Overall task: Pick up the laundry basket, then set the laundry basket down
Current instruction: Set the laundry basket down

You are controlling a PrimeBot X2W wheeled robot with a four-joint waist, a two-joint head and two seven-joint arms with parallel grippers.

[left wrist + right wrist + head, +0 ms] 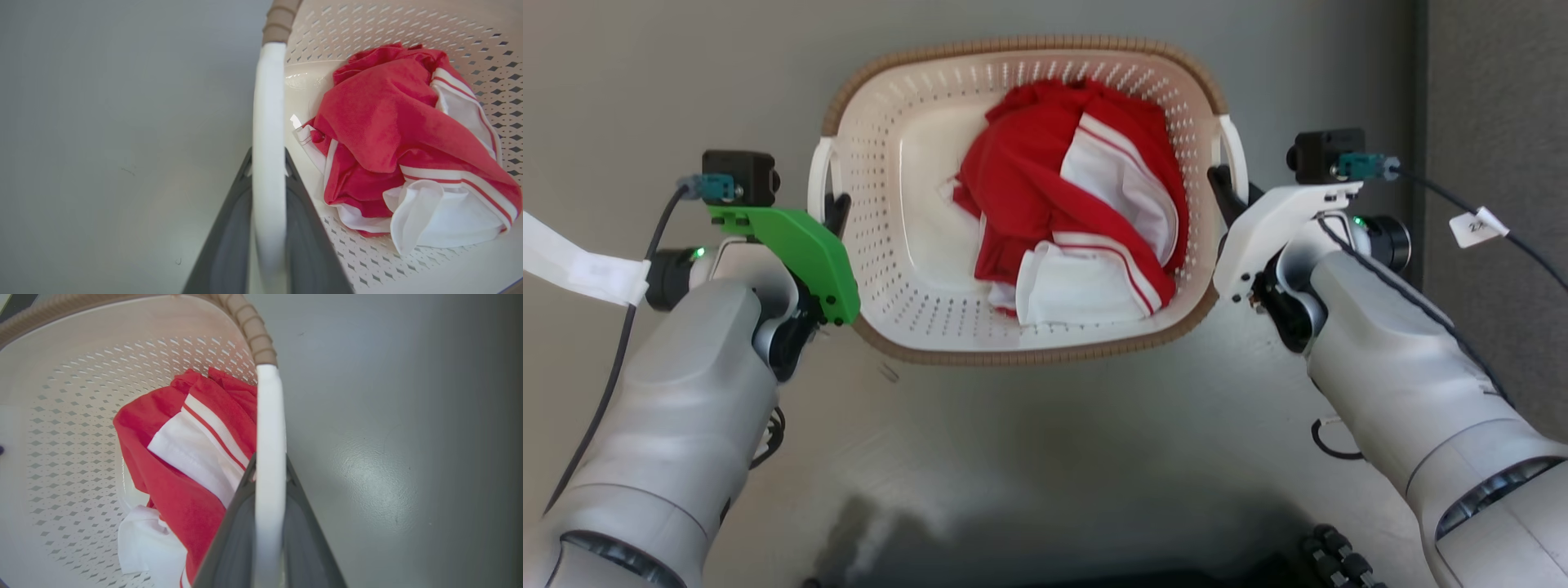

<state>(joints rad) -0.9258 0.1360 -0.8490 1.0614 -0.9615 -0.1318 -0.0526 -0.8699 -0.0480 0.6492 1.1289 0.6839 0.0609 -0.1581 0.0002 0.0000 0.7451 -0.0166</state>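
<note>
Currently both arms are on the laundry basket [874,163], one per side. The basket sits centre of the head view over the grey floor [1045,457], between the two forearms. Can't tell whether it's resting on the floor or off it.

Left gripper [836,211] is at the left handle [817,175]. In the left wrist view the white handle bar runs up between the two dark fingers [229,232], both touching it, so the jaws are closed on the handle.

Right gripper [1223,186] is at the right handle [1236,151]. The right wrist view has the white bar clamped between its fingers [304,539], jaws closed on it too.

The brown woven rim [1013,42] carries on past each handle's far end.

Inside is one crumpled red garment [1029,180] with white panels and stripes. It lies right of centre on the bottom, close to the right and far walls. The left part of the bottom is bare.

There's a green bracket [805,249] on the left wrist and a white bracket [1274,212] on the right. A darker grey strip [1494,98] runs along the far right.
</note>
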